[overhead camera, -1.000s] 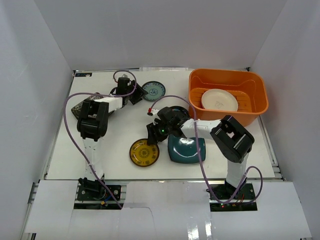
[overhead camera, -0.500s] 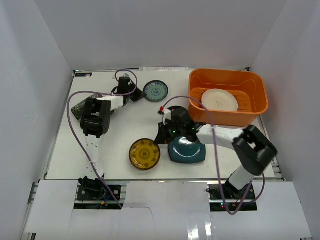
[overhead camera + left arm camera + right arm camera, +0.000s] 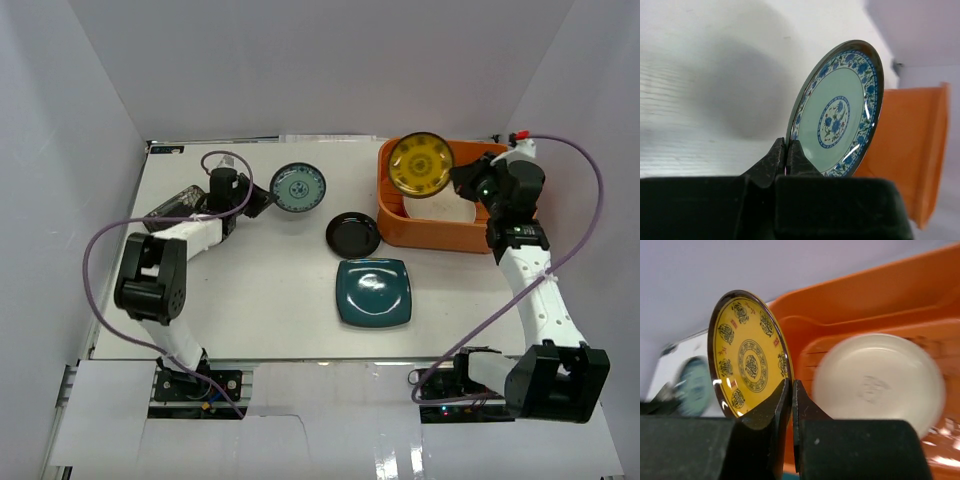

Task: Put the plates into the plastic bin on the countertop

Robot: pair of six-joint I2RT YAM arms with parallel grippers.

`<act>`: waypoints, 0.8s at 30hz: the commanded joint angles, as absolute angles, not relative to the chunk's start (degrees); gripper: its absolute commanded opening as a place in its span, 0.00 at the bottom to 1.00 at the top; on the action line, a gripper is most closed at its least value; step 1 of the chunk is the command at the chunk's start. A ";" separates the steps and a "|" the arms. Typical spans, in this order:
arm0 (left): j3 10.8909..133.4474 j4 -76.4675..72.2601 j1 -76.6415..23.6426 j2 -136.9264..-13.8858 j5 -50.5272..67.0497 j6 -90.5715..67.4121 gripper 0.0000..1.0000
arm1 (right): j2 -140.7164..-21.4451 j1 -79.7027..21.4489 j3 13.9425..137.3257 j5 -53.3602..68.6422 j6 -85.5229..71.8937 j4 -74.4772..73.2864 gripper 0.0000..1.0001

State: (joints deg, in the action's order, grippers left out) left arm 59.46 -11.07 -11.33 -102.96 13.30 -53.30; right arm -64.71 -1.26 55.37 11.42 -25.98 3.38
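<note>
pinching tilted yellow plate point(image 3: 747, 357) over bin point(image 3: 440, 236), right gripper point(image 3: 791, 385), left gripper point(image 3: 788, 145) pinching teal plate point(image 3: 839, 114)

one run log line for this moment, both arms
left end effector shut on round teal-patterned plate | right end effector shut on round yellow-patterned plate over orange plastic bin | round cream plate in bin

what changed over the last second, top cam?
The right gripper picked the yellow plate off the table and carried it far-right; it now holds it tilted, by the rim, over the left end of the orange bin. The left arm's elbow swung back; the left gripper pinches the rim of the teal-patterned plate. Unmoved: black plate, dark teal square plate, cream plate in the bin.
</note>
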 commanded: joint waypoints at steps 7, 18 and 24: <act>60.98 -13.02 -22.40 -84.55 9.06 -49.49 0.00 | -79.44 8.61 59.49 0.26 -26.63 0.09 0.08; 82.25 -3.53 -38.40 -97.02 2.82 -43.51 0.00 | -76.83 10.10 61.44 4.83 -27.94 -3.95 0.78; 102.45 4.47 -44.38 -112.63 -1.21 -41.75 0.00 | -56.72 10.28 56.79 5.81 -31.28 -5.62 0.25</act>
